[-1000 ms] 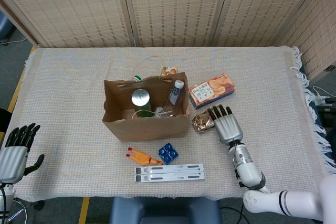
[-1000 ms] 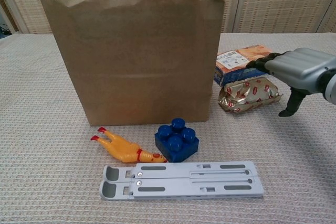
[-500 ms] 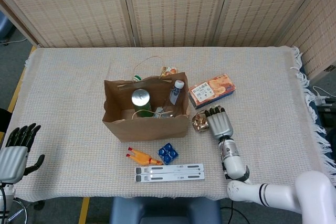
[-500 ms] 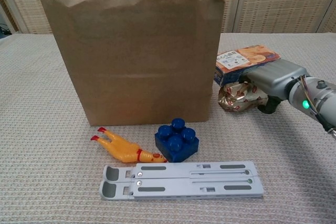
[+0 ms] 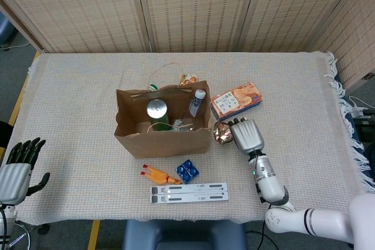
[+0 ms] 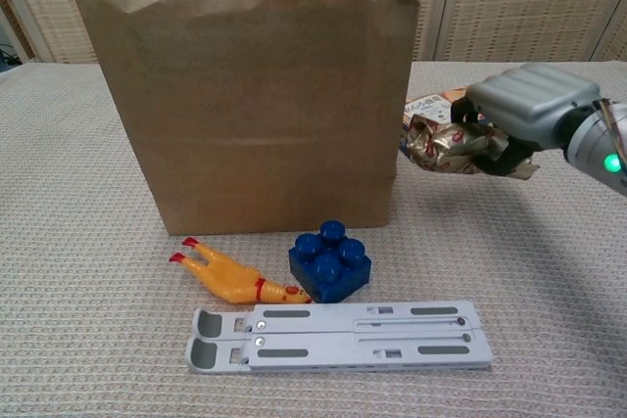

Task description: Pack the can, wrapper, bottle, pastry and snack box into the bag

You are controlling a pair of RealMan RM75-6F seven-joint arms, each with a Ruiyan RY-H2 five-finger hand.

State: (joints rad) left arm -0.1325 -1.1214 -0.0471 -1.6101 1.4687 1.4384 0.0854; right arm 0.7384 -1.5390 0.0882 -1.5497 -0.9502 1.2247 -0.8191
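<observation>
Beside the bag's right wall: the right hand (image 6: 524, 110) had its fingers (image 6: 493, 149) clenched round the foil-wrapped pastry (image 6: 446, 147), held clear of the cloth.
Grip risk: crinkled foil looked slippery; a loose hold could drop it outside.
Bag (image 5: 162, 139): upright, open; can (image 5: 157, 109) and bottle (image 5: 196, 103) inside; its rim could snag the hand and tip it.
Snack box (image 5: 236, 100): lay behind, unpacked.
Left hand (image 5: 16, 168): released, empty, at the table's near left edge.
</observation>
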